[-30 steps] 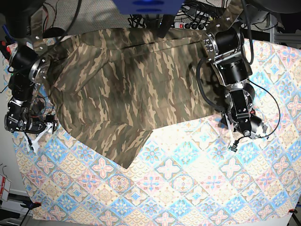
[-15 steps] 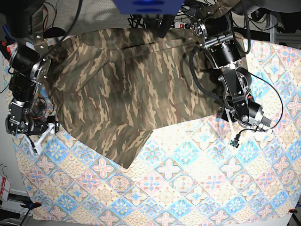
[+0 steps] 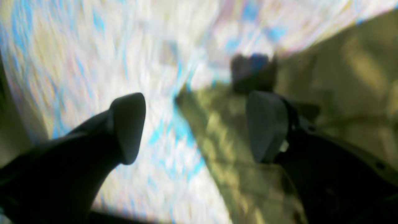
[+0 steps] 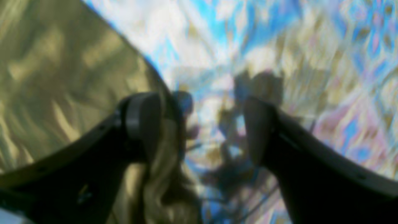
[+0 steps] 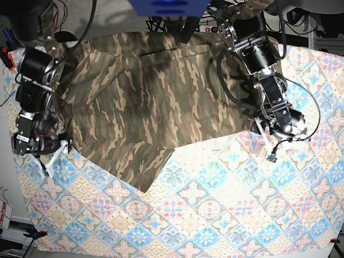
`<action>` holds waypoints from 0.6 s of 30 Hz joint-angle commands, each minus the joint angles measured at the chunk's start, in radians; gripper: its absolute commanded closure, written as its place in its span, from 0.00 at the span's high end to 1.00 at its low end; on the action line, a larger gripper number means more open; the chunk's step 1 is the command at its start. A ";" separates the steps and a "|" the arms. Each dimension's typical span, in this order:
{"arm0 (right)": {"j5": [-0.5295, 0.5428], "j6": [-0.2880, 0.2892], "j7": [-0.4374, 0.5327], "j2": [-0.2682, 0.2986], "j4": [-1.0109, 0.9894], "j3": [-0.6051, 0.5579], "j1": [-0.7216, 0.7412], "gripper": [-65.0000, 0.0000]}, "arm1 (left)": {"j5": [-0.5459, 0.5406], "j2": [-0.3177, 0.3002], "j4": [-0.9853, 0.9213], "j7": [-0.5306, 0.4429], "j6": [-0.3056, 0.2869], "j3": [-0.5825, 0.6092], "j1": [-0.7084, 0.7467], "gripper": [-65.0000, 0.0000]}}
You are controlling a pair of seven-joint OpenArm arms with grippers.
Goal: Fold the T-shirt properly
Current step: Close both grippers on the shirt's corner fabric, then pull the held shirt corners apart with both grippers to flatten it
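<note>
The T-shirt (image 5: 145,107) lies spread on the far half of the tabletop (image 5: 226,215), on the tile-patterned cloth (image 5: 215,193). It is not yet a neat packet: one flap points toward the near side, the upper layer looks partly doubled over with creases, and the outline is ragged. I judge the fold barely begun, perhaps one rough turn made, with squaring and the further folds left.

The left tool (image 3: 196,127) hangs at the shirt's right edge, jaws wide apart with nothing between them; in its blurred wrist view the shirt's edge runs under the gap. The right tool (image 4: 202,127) sits at the shirt's left edge, jaws apart and empty, one finger (image 4: 143,119) over camouflage fabric, the other over cloth. Neither grips the shirt.
</note>
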 commanded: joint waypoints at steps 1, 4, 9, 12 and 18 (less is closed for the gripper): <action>0.007 0.002 0.012 0.021 0.033 0.001 0.025 0.63 | -0.017 -0.017 0.019 0.017 0.006 -0.008 -0.036 0.76; 0.007 0.004 0.010 0.021 0.055 0.001 0.015 0.63 | -0.089 -0.044 0.018 0.066 0.006 -0.010 -0.037 0.76; 0.009 0.005 0.010 0.021 0.055 0.001 0.018 0.63 | -0.250 -0.116 0.018 0.159 0.006 0.036 -0.013 0.76; 0.012 0.005 0.012 0.019 0.055 0.001 0.021 0.63 | -0.354 -0.169 0.018 0.210 0.006 0.044 0.000 0.76; 0.013 0.089 0.017 0.006 0.055 0.010 0.022 0.64 | -0.457 -0.242 0.018 0.230 0.006 0.041 0.052 0.76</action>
